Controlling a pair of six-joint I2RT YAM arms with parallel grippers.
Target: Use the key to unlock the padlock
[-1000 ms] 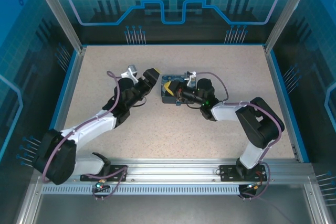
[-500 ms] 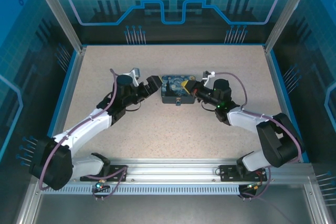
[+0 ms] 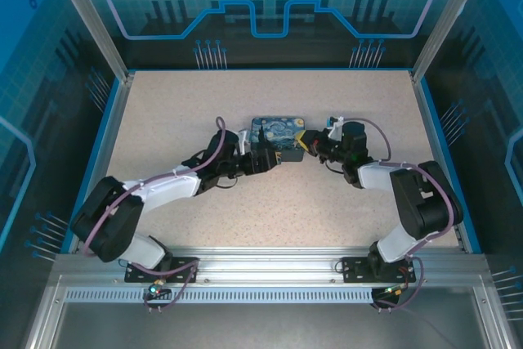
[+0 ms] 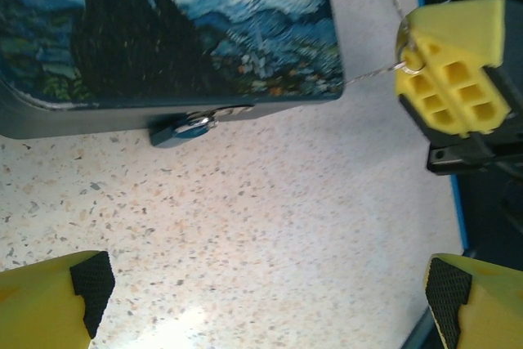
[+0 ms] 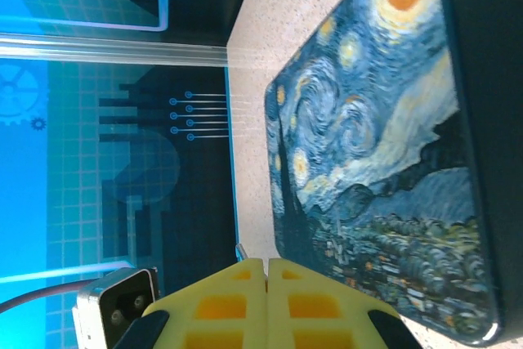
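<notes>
Unlocking looks not yet done. In the left wrist view the padlock [image 4: 183, 129] hangs at the lower edge of the painted box [image 4: 188, 30], upper left of frame. The left gripper [image 4: 265, 300] is spread wide and holds nothing, its 2 pads in the bottom corners. The right gripper [image 4: 452, 63], upper right, is pressed together with a thin wire ring [image 4: 406, 60] at its tip. I cannot tell whether that ring carries the key. Such detail is too small from above, but the top view shows both arms flanking the box.
</notes>
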